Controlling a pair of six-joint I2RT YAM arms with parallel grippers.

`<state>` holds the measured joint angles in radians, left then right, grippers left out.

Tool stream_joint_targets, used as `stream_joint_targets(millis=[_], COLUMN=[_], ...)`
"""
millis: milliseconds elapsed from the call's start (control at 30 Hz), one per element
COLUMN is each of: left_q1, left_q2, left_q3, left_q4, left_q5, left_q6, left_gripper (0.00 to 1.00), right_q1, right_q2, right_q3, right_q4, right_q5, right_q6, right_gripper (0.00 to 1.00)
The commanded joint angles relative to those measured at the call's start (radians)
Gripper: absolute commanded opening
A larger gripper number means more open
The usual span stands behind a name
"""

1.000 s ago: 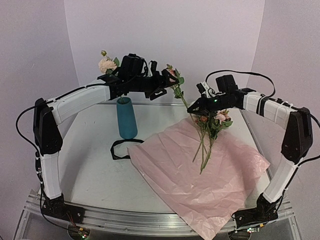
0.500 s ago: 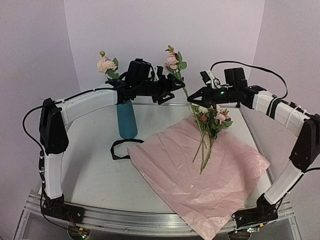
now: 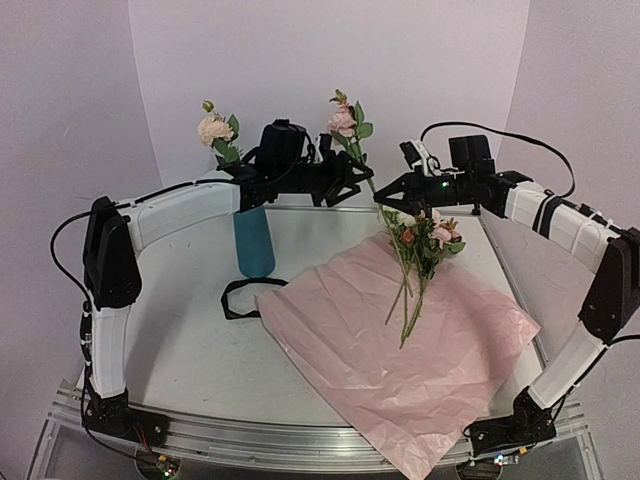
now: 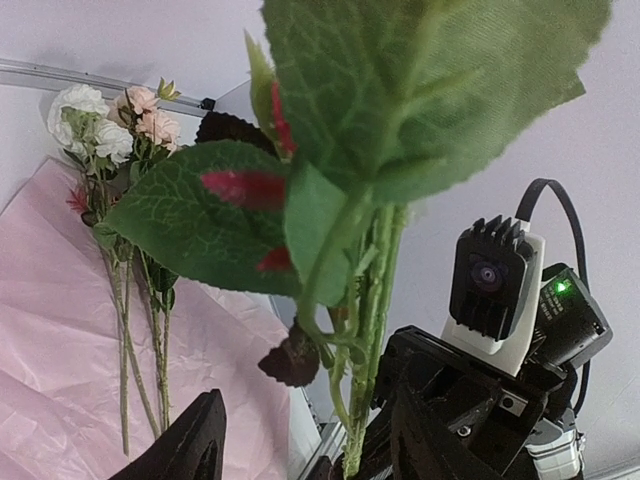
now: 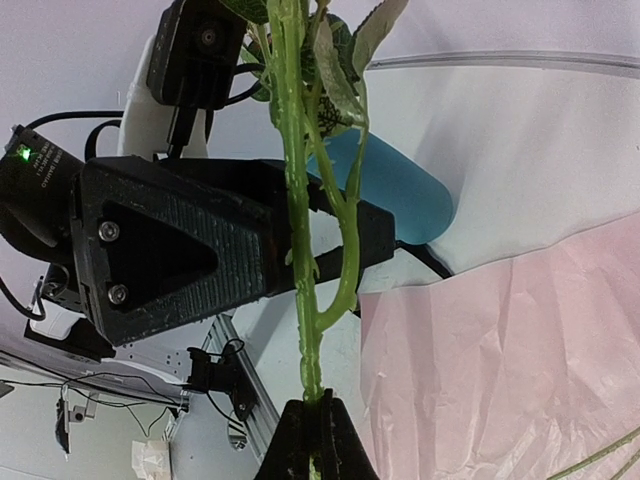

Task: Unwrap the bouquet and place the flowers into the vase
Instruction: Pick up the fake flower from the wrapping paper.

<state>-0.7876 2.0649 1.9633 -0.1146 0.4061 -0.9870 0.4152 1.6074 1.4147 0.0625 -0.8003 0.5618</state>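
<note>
Between left gripper (image 3: 352, 182) and right gripper (image 3: 383, 203), one flower (image 3: 345, 122) is standing; vase (image 3: 254, 240) is sitting down-left of both; other flowers (image 3: 418, 255) are lying on paper (image 3: 400, 370) under right gripper.

Top view looks down from behind, arm bases (image 3: 125, 418) at its bottom edge; both wrist views sit close, facing each other across a shared stem (image 4: 375, 300).

The left arm (image 3: 170, 205) and right arm (image 3: 560, 220) have white shells, black joints and looping black cables. The left gripper (image 3: 350, 182) is ribbed black.
</note>
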Motion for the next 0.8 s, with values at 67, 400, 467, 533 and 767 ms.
stream_joint_targets(millis=[67, 400, 467, 533, 767], left_q1=[-0.002, -0.002, -0.003, -0.003, -0.002], left_q2=[0.014, 0.016, 0.015, 0.014, 0.008], left_q3=[0.049, 0.044, 0.042, 0.04, 0.034], left_q4=[0.075, 0.092, 0.094, 0.096, 0.098], left_q5=[0.037, 0.05, 0.052, 0.052, 0.049], left_q6=[-0.018, -0.02, -0.02, -0.018, -0.015], left_gripper=[0.42, 0.34, 0.28, 0.23, 0.08], right_q1=[0.003, 0.006, 0.009, 0.011, 0.016], right_q2=[0.008, 0.033, 0.037, 0.04, 0.039], right_q3=[0.028, 0.045, 0.048, 0.052, 0.044], right_q4=[0.053, 0.053, 0.053, 0.053, 0.053], right_q5=[-0.049, -0.067, -0.068, -0.073, -0.082], right_q6=[0.006, 0.008, 0.007, 0.007, 0.003], right_gripper=[0.0, 0.0, 0.0, 0.0, 0.0])
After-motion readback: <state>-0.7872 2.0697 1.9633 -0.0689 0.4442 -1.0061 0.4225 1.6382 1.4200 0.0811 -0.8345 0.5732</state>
